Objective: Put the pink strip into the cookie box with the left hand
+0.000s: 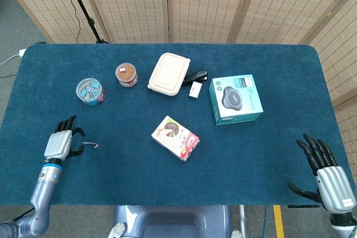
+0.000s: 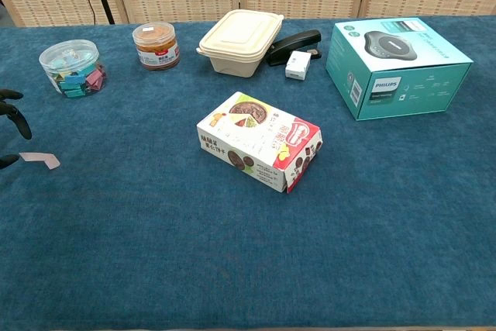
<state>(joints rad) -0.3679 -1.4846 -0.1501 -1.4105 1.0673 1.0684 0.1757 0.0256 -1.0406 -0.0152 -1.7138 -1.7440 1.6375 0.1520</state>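
While the small pink paper strip stands on its edge on the blue-covered desk, the left hand sits just beside its left end with black fingers spread and loosely curled, holding nothing; whether a fingertip touches the strip cannot be told; the printed cardboard cookie box lies well apart mid-desk; the right hand has fingers apart, empty.

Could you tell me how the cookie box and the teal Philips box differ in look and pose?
The cookie box is cream and red with cookie pictures; the teal Philips box pictures a dark round device. The cookie box is smaller and lies skewed mid-table; the teal one sits further back toward the right. Both rest closed on the blue table.
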